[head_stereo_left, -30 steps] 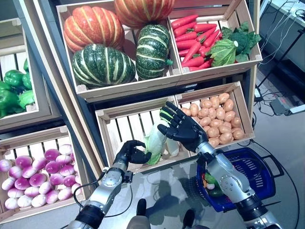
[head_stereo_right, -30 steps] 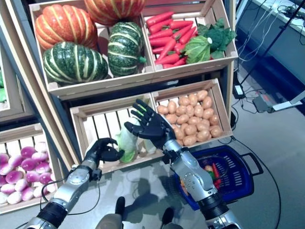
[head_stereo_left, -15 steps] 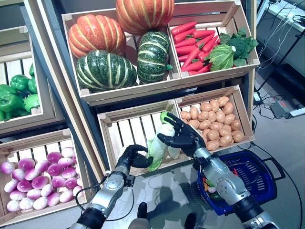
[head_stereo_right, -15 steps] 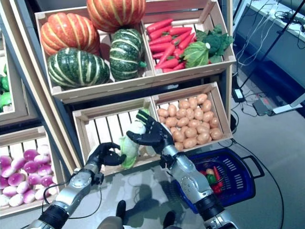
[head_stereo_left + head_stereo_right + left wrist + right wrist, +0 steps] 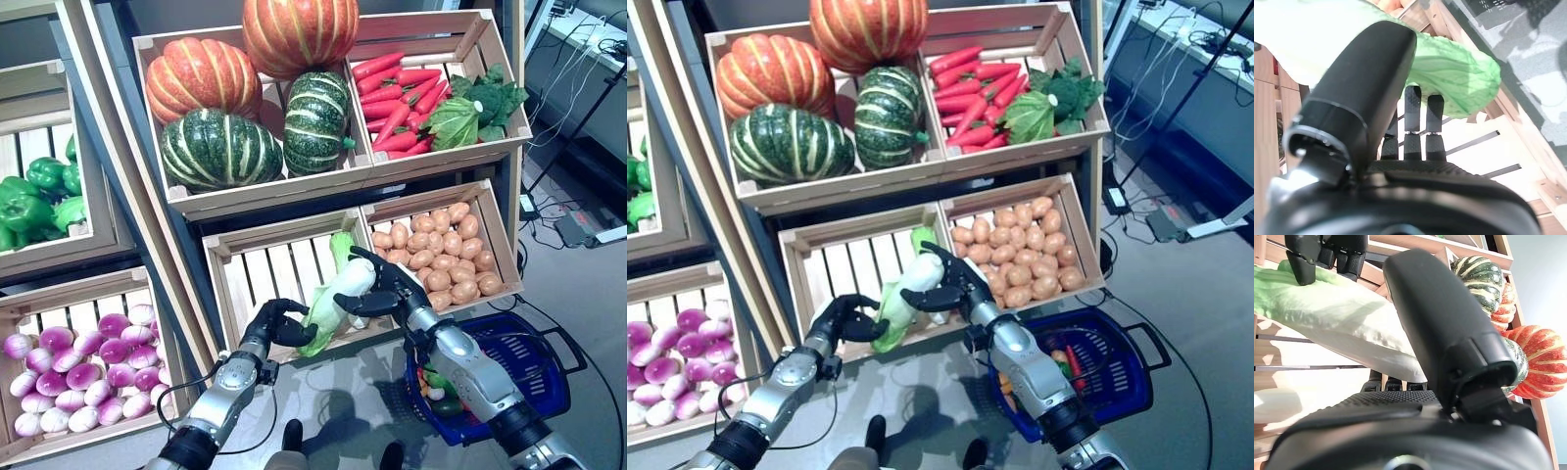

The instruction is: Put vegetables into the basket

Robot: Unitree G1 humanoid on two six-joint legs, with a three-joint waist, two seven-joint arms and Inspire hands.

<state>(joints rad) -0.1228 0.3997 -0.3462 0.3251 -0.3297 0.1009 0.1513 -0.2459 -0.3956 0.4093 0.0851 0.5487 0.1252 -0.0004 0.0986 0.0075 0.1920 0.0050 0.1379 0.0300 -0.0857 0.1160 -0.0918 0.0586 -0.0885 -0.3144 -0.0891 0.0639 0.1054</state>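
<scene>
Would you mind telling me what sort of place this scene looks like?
Probably a mock greengrocer's stall: tilted wooden crates stocked with pumpkins, carrots and potatoes, and a blue shopping basket on the floor.

Two orange pumpkins (image 5: 201, 76) and two green striped squashes (image 5: 217, 149) share one upper crate (image 5: 265, 196). The crate beside it holds a heap of carrots (image 5: 400, 98), too overlapped to count, and two leafy green vegetables (image 5: 470, 103). One napa cabbage (image 5: 338, 292) shows, with a second pale vegetable (image 5: 1276, 404) lying in the slatted crate. Potatoes (image 5: 436, 250), purple turnips (image 5: 73, 367) and green peppers (image 5: 34, 196) lie in piles beyond counting. One blue basket (image 5: 549, 387). Two hands, left hand (image 5: 274, 323) and right hand (image 5: 387, 289).
</scene>
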